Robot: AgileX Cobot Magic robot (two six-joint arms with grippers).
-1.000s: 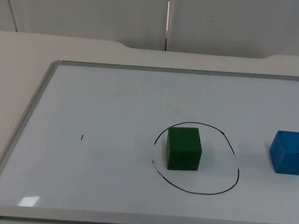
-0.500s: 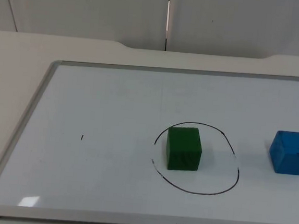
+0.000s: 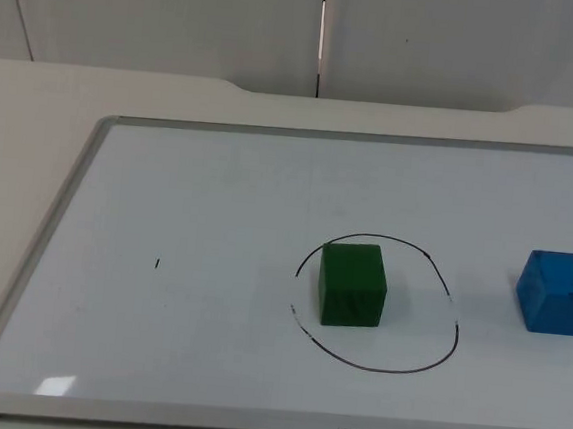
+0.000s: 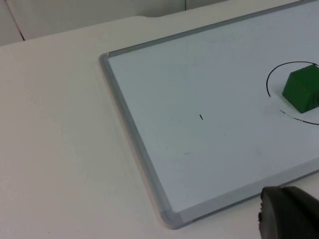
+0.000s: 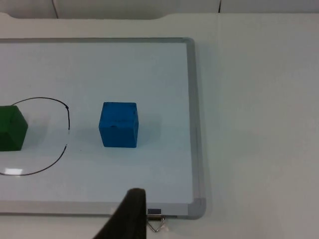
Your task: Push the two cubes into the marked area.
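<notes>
Whiteboard (image 3: pixel 218 198) lies flat on the pale worktop (image 3: pixel 35 102), grey frame all round. A small black tick mark (image 3: pixel 158 263) sits on its left half.

Left end effector: one black fingertip (image 4: pixel 286 214) seen in the left wrist view, off the board's near edge, near its corner; cannot tell whether the fingers stand wide or narrow.

Hand-drawn black circle (image 3: pixel 452 334) marks the area, right of the board's middle. Green cube (image 3: pixel 352 283) rests inside it, towards its left side.

Blue cube (image 3: pixel 558 291) sits outside the circle, well to its right, near the board's right frame.

Right end effector: one black fingertip (image 5: pixel 127 216) at the board's near edge, nearer than the blue cube; finger spread not discernible. A metal clip (image 5: pixel 155 220) lies beside it.
</notes>
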